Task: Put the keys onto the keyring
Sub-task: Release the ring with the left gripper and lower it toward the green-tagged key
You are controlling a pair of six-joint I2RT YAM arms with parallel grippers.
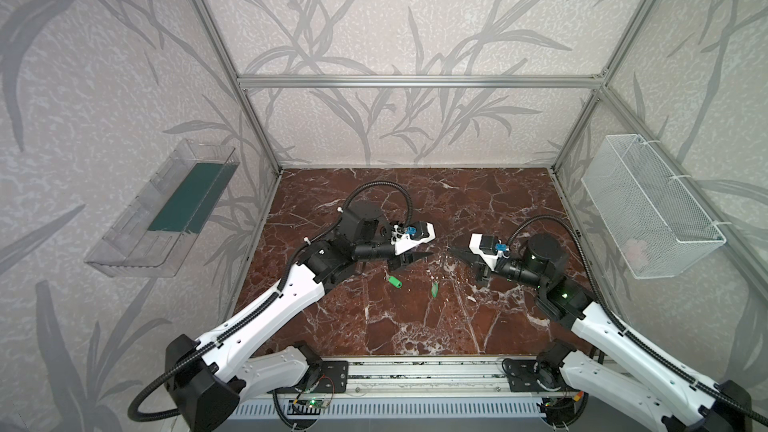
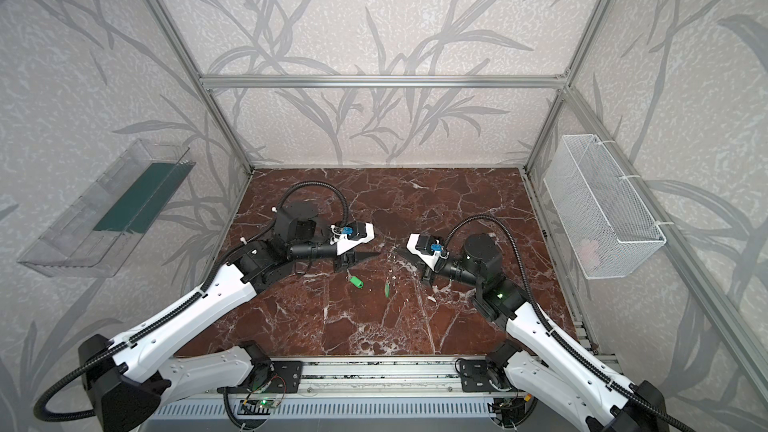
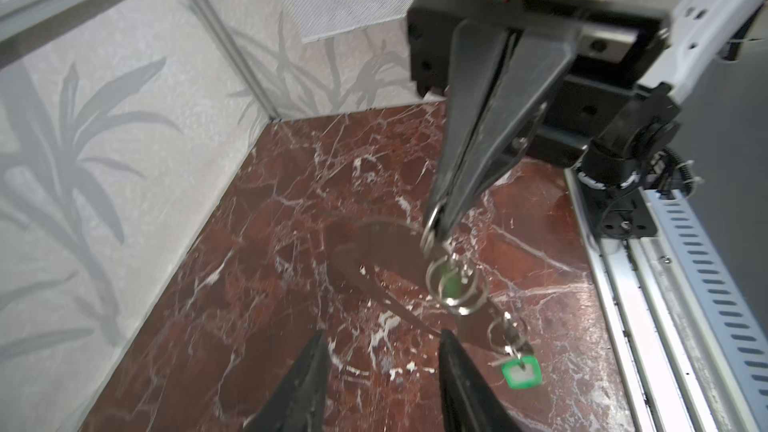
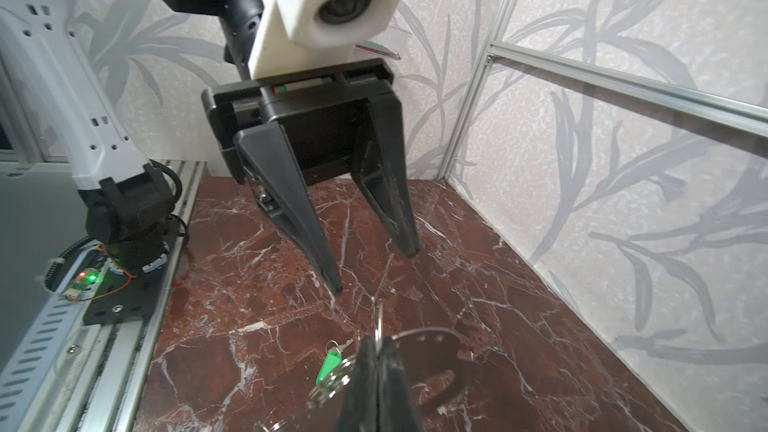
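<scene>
My right gripper [image 4: 377,344] is shut on a small metal ring [image 3: 431,221] of the keyring. A dark curved shape shows on the marble below that ring. One green key tag [image 3: 451,282] dangles in a cluster of rings below the jaws. A second green tag [image 3: 519,372] lies apart on the marble, with its own ring. Both tags show in both top views [image 1: 395,282] [image 1: 435,289]. My left gripper [image 3: 382,351] faces the right one [image 1: 452,248] a short way off, open and holding nothing.
The red marble tabletop [image 1: 415,326] ends at an aluminium rail [image 1: 415,371] in front. A clear plastic bin [image 1: 166,209] hangs on the left wall. On the right wall hangs a white mesh basket [image 1: 648,205]. Frame posts stand at the back corners.
</scene>
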